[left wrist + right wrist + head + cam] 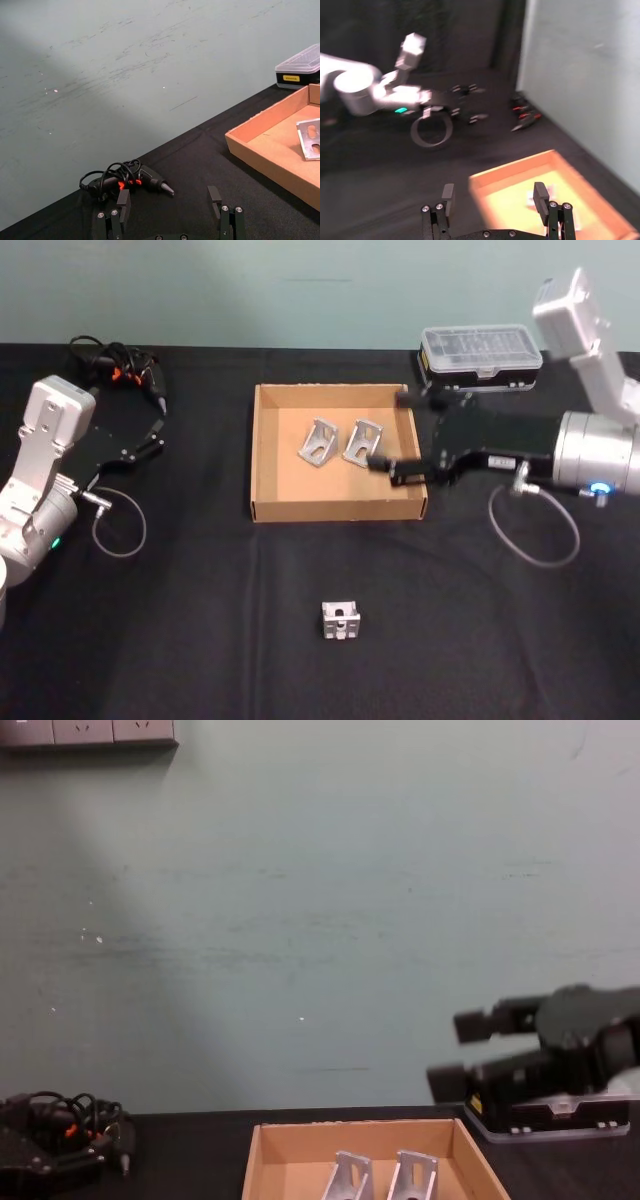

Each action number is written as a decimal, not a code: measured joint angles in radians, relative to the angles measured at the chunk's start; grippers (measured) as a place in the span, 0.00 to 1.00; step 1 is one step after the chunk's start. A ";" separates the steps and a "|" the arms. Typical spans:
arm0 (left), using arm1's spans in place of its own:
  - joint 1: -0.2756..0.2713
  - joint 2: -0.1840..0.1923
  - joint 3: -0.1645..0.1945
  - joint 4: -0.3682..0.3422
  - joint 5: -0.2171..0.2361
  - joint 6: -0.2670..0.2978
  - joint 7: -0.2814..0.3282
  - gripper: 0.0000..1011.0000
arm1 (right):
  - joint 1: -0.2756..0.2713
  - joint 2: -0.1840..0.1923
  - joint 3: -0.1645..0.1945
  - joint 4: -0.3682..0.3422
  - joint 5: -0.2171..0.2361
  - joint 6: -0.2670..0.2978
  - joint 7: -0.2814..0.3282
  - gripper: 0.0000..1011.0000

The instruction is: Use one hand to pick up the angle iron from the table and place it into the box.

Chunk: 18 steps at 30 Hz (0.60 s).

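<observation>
Angle iron (340, 620): alone on desk (200, 640) near front edge, middle; small, silver, holed faces; not yet boxed.
Box (340, 510): behind it, mid-desk; two more angle irons (318, 443) resting inside.
Right claw (393, 432): above box's right wall, fingers apart, empty, moving fast.
Left claw (157, 425): idle near left edge, fingers apart, out of the way.

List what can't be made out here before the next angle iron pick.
Chest view: box front and lower parts of the two angle irons inside, cut off by the bottom edge.
Right wrist view: box contents, blurred.
Head view: part of the box's right wall, behind the open right gripper; plastic case contents, too small.
Left wrist view: one angle iron, cut by the frame edge; left gripper open.
</observation>
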 joint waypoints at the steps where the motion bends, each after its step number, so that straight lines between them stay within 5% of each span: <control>1: 0.000 0.000 0.000 0.000 0.000 0.000 0.000 0.99 | 0.000 0.000 0.000 0.000 0.000 0.000 0.000 0.99; 7: 0.000 0.000 0.000 0.000 0.000 0.000 0.000 0.99 | 0.044 0.033 -0.090 0.015 -0.005 0.000 0.125 0.99; 18: 0.000 0.000 0.000 0.000 0.000 0.000 0.000 0.99 | 0.093 0.050 -0.177 0.028 -0.030 -0.003 0.198 0.99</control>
